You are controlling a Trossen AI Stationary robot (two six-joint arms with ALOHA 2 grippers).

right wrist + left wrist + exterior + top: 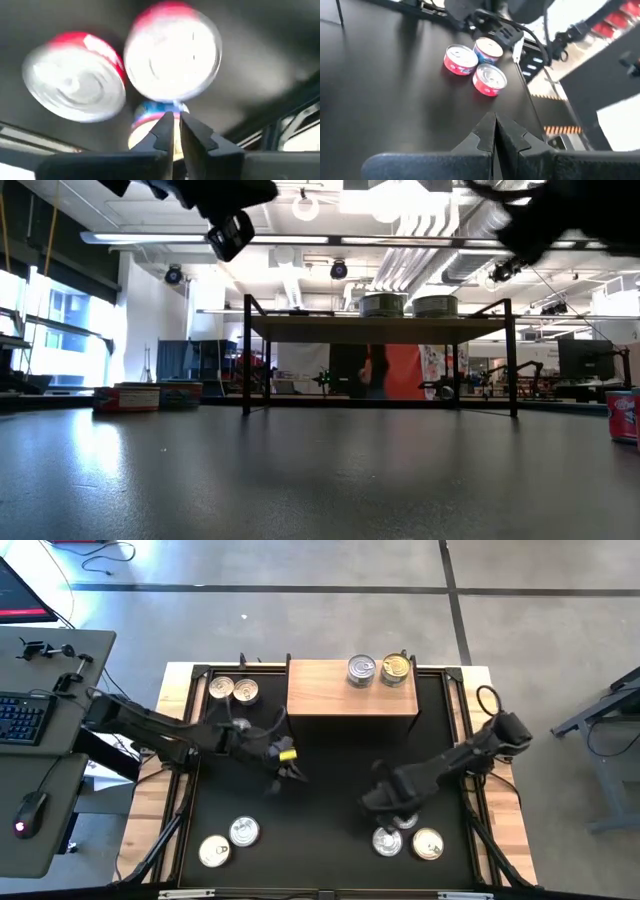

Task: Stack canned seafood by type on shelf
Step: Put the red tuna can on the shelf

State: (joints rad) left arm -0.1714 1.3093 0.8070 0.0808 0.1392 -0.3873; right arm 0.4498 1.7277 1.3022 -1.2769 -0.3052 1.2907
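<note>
- Wooden shelf is seen at the table's far edge, with two tins on its top.
- Three tins are placed left of the shelf, two near the front left.
- Right gripper is pressed together, nothing pinched, just above three front-right tins.
- Left gripper is pressed shut over mid-table.

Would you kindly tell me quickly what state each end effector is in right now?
Left end effector: closed, holding nothing, above the mat.
Right end effector: closed, empty, over three tins.
</note>
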